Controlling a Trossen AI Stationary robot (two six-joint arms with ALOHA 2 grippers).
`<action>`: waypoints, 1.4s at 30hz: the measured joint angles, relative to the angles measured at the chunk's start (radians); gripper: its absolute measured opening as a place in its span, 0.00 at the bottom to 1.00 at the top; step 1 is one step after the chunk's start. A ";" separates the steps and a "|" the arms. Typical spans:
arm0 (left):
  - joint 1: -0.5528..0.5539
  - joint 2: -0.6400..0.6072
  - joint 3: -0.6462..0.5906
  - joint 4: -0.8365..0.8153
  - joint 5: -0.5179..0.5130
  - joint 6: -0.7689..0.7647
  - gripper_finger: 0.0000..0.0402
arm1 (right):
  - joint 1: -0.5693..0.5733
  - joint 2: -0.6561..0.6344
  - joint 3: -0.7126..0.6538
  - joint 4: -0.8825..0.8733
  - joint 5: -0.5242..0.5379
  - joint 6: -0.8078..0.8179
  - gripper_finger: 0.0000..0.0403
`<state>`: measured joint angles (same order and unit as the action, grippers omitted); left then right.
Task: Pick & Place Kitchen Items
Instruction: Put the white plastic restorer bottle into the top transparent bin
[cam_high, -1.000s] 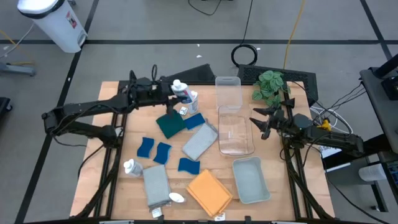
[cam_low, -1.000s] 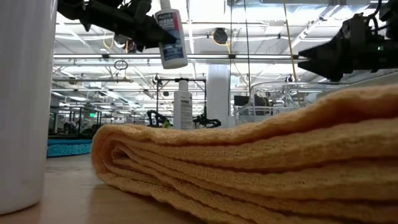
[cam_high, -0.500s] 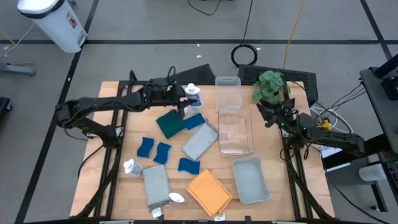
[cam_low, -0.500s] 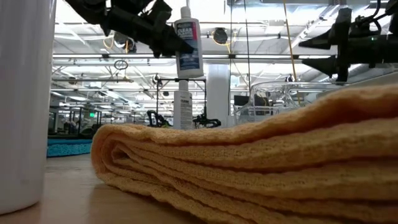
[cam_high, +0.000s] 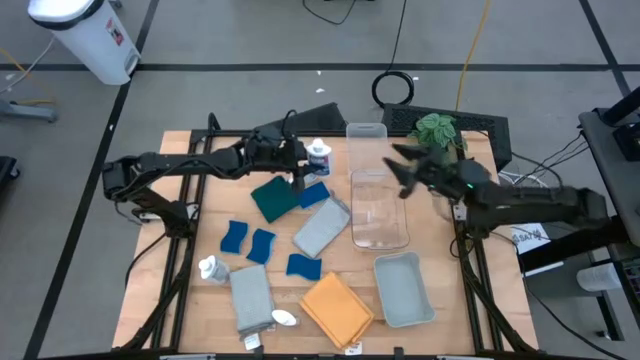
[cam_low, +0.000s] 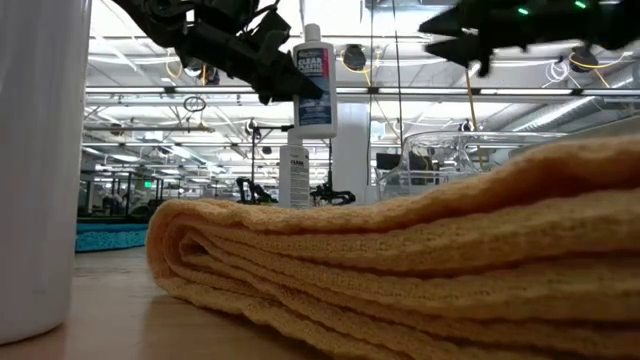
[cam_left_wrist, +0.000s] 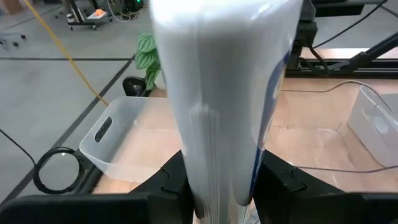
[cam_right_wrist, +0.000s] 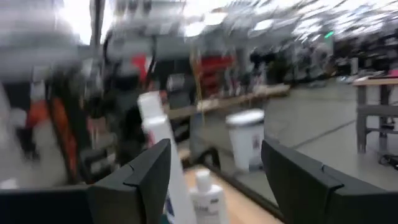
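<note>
My left gripper (cam_high: 303, 158) is shut on a small white bottle with a blue label (cam_high: 318, 152), held in the air over the table's far middle; it also shows in the low view (cam_low: 314, 80). My right gripper (cam_high: 400, 170) is open and empty above the clear bin (cam_high: 378, 210). A second bottle (cam_low: 293, 175) stands on its base behind the orange cloth (cam_low: 400, 250). A third bottle (cam_high: 212, 268) stands near the front left. Blue sponges (cam_high: 247, 241), a teal cloth (cam_high: 273, 200), two grey cloths (cam_high: 322, 227) and the orange cloth (cam_high: 337, 307) lie flat on the table. My left gripper pinches the bottle's body (cam_left_wrist: 205, 168) between its two fingers (cam_left_wrist: 165, 183), one on each side. The fingers come about level from the table's left. The bottle stands upright, cap up, lifted clear of the table.
A second clear bin (cam_high: 366, 145) and a green plant (cam_high: 432, 135) stand at the far edge. A pale grey-blue tray (cam_high: 404, 290) lies front right. A small white object (cam_high: 283, 318) lies by the front grey cloth (cam_high: 250, 298).
My left gripper has carried the bottle toward the table's right, and the bottle has turned from tilted to upright. My right gripper has swung toward the table's left, from beside the clear bin to above it, has risen, and has stayed open.
</note>
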<state>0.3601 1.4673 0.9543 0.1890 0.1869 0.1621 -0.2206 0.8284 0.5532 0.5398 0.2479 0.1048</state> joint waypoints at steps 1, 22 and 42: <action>-0.003 0.000 0.000 -0.001 0.000 0.000 0.30 | -0.011 0.043 0.058 -0.032 -0.040 -0.012 0.57; -0.014 0.000 -0.001 -0.040 -0.004 -0.006 0.29 | -0.125 0.698 0.583 -0.032 -0.487 -0.040 0.57; -0.030 0.001 -0.002 -0.068 -0.074 -0.004 0.49 | -0.124 0.696 0.585 -0.087 -0.490 -0.121 0.20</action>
<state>0.3297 1.4679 0.9520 0.1214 0.1131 0.1576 -0.3448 1.5246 1.1378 0.4533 -0.2424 -0.0167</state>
